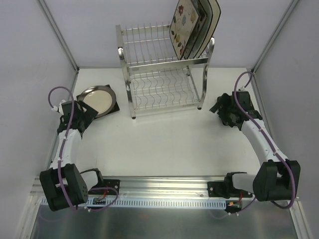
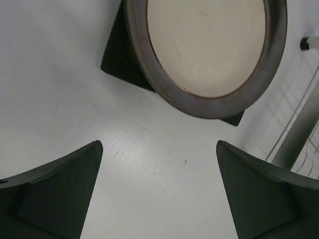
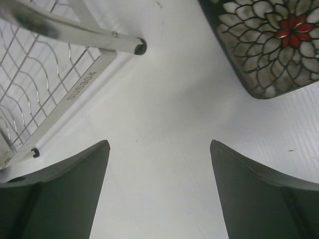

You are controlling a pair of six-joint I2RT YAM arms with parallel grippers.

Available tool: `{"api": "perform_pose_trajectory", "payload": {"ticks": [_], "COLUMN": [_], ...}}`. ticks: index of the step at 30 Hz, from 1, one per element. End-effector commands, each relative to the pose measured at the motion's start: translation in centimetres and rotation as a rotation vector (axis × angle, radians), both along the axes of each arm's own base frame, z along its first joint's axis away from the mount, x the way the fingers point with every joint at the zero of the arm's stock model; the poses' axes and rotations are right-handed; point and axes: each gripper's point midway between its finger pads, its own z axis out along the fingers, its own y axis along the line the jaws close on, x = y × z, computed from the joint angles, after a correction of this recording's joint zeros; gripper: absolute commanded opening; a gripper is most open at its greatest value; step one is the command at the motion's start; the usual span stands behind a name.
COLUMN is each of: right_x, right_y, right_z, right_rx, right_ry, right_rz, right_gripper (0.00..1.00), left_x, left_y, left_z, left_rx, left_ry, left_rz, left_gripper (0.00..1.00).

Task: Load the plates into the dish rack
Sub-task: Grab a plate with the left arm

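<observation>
Rack (image 1: 164,63) is noted at the far middle of the table (image 1: 164,144): two chrome wire tiers on upright posts.

Upper tier, right end: several plates are set on edge and tilted. The cream floral plate (image 1: 185,22) is foremost, with darker-rimmed ones packed close behind it (exact count cannot be told from above).

Left of the rack, the round plate (image 1: 96,99) is found lying flat, cream centre and dark rim. It rests on a dark square plate (image 2: 122,62), whose corners show past its edge. The left fingers (image 2: 55,194) are spread wide with nothing held. They are poised over bare table just short of the round plate's near rim and are not touching it. A rack post is glimpsed at the right edge of the left wrist view.

Right of the rack, a dark flower plate (image 3: 269,45) lies flat on the table, patterned with white petals and one red bloom. It is seen only from the right wrist; in the top view that spot is covered by the right arm. The right fingers (image 3: 60,191) are held wide, with nothing between them. They are placed over bare table between a rack foot and the dark flower plate, apart from both.
</observation>
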Motion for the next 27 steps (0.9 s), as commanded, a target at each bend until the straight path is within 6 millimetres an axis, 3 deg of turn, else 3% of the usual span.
{"api": "perform_pose_trajectory", "payload": {"ticks": [1, 5, 9, 13, 22, 27], "right_x": [0.4, 0.2, 0.0, -0.1, -0.2, -0.2], "right_y": [1.9, 3.9, 4.5, 4.8, 5.4, 5.3], "right_z": [3.0, 3.9, 4.2, 4.8, 5.4, 5.6], "right_rx": [0.006, 0.022, 0.025, 0.022, 0.032, 0.023], "right_ry": [-0.089, -0.135, -0.156, -0.176, -0.208, -0.216], "right_rz": [0.113, 0.208, 0.248, 0.270, 0.311, 0.314], "right_gripper": [0.86, 0.88, 0.90, 0.92, 0.92, 0.92], "left_x": [2.9, 4.8, 6.7, 7.8, 8.6, 8.4], "left_y": [1.8, 3.3, 4.0, 4.0, 4.0, 4.2], "left_z": [2.4, 2.2, 2.7, 1.5, -2.3, -3.0], "left_rx": [-0.039, -0.064, -0.072, -0.109, -0.178, -0.193], "left_ry": [-0.129, -0.165, -0.204, -0.182, -0.124, -0.127], "left_rz": [0.061, 0.081, 0.074, 0.064, 0.091, 0.116], "left_gripper": [0.99, 0.97, 0.93, 0.90, 0.79, 0.77]}}
